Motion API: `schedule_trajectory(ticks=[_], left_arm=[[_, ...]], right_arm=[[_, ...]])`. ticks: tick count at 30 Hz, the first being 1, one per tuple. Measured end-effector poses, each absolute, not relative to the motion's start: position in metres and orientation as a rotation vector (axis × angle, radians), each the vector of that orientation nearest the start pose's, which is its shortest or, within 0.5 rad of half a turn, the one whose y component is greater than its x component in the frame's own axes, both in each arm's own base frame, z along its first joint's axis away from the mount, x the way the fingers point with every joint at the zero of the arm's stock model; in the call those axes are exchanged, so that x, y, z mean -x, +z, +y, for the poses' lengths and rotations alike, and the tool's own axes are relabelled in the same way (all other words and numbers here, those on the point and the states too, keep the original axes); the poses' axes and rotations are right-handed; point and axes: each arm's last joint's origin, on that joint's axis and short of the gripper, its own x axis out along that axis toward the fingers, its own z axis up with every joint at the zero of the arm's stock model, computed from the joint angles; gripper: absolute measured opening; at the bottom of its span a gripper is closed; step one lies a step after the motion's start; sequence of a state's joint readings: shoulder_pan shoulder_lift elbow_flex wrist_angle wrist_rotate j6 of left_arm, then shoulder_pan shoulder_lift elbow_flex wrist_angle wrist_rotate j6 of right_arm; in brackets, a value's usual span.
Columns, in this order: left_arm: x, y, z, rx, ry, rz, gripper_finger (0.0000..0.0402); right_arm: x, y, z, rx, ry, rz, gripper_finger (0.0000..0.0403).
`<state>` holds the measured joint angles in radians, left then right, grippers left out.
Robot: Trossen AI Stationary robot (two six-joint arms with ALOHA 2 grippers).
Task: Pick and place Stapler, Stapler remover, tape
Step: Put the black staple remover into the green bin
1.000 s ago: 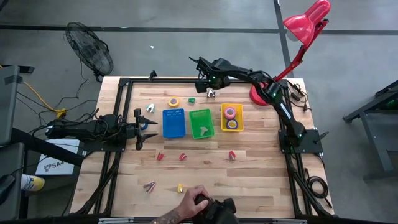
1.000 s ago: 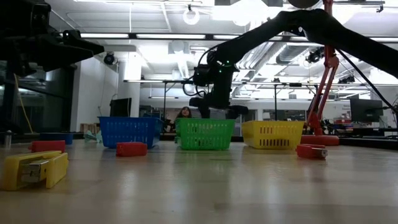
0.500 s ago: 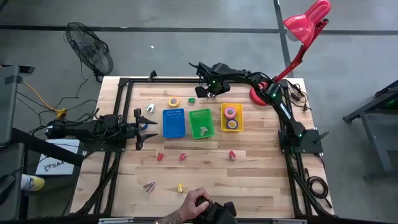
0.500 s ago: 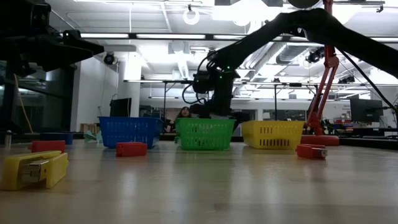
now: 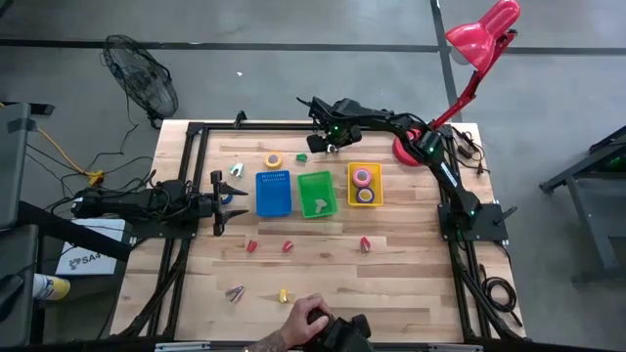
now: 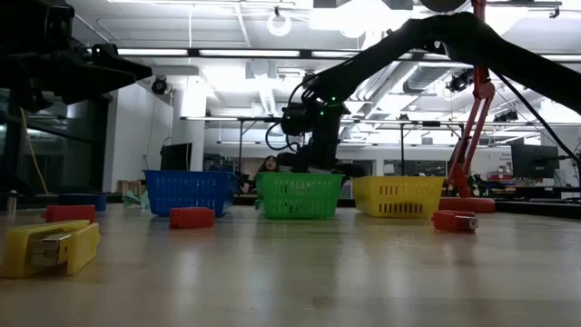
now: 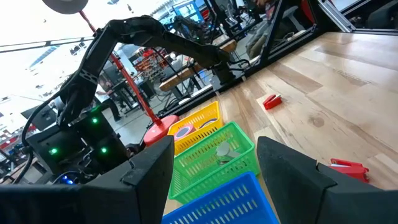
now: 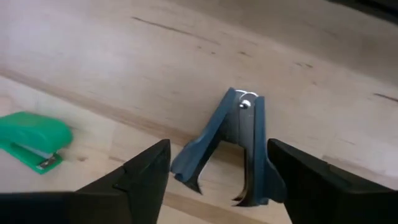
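The right gripper (image 8: 217, 171) hangs spread, straddling the dark blue metal-jawed staple remover (image 8: 231, 146) lying on the pale wooden table (image 8: 323, 81); a small green plastic stapler (image 8: 32, 140) lies just beside. The left gripper (image 5: 217, 202), parted, waits well apart.

A robotics lab: wooden workbench (image 5: 391, 274), exposed ceiling ducts (image 6: 263, 91), more benches behind.

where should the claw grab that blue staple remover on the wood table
Grip the blue staple remover across its two flat outer sides, near the riveted hinge end, coming straight down. It lies flat, and the right claw already straddles it, fingers open either side.
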<state>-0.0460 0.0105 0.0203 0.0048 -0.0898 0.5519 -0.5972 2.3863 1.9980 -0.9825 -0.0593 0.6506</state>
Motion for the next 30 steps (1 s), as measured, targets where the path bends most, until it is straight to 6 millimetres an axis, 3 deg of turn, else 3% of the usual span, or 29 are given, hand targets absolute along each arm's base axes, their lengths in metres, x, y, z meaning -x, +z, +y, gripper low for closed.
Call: schedule_trajectory(ticks=[21, 30], left_arm=[[-0.097, 0.17, -0.002, -0.551, 0.047, -0.002, 0.0227], [-0.097, 0.17, -0.002, -0.551, 0.046, -0.002, 0.0227]], right_arm=[[-0.399, 0.155, -0.263, -0.913, -0.782, 1.21, 0.0113], [-0.398, 0.175, -0.263, -0.837, -0.73, 1.219, 0.0115]])
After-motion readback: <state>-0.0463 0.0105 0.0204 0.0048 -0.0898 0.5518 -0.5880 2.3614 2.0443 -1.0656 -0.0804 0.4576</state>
